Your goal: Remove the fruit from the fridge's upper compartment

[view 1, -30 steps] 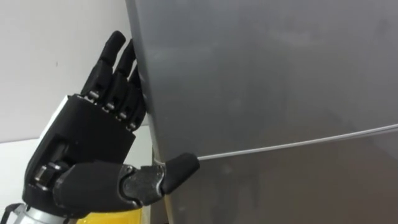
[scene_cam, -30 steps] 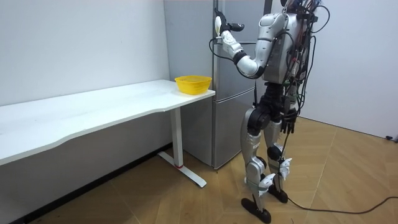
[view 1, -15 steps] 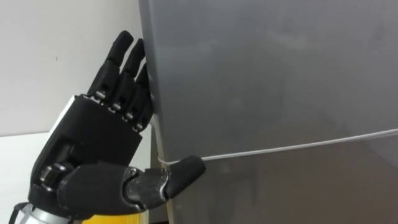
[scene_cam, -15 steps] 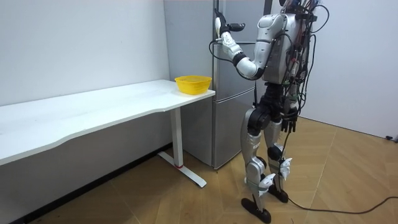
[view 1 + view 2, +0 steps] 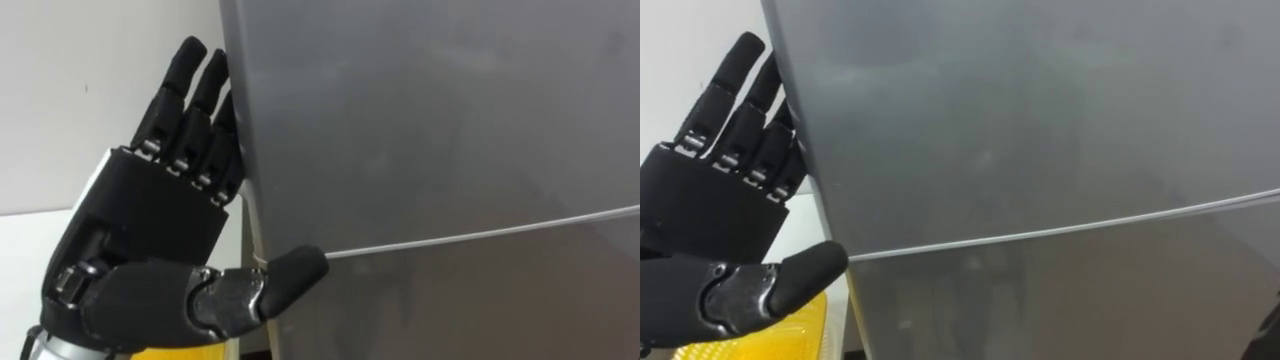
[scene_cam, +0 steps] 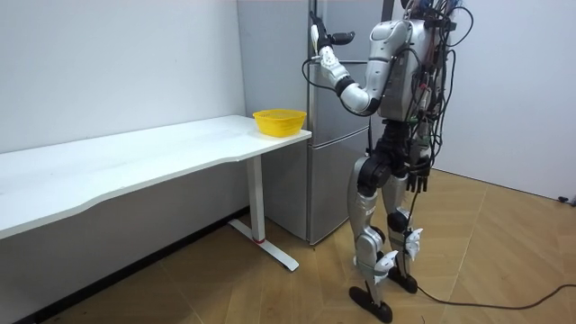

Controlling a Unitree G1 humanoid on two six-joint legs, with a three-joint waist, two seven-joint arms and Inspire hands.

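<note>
Close before the fridge (image 5: 430, 130), facing its front; left hand (image 5: 150, 230) against the fridge's left front edge, fingers (image 5: 190, 80) straight up along that side, thumb (image 5: 290, 275) across the front at the seam (image 5: 480, 235) between upper and lower doors; left of the fridge, table (image 6: 135, 162), its end just beside the fridge's side; bowl (image 6: 279, 120) on that end, below the hand; wall (image 6: 108, 63) behind table and fridge.

Blk left hand (image 5: 150, 230) w/ silver wrist; silver-grey body, blk cables.

The left hand (image 5: 150, 230) is black, the fridge (image 5: 430, 150) grey, the bowl (image 6: 279, 121) yellow, the table (image 6: 135, 157) white.
</note>
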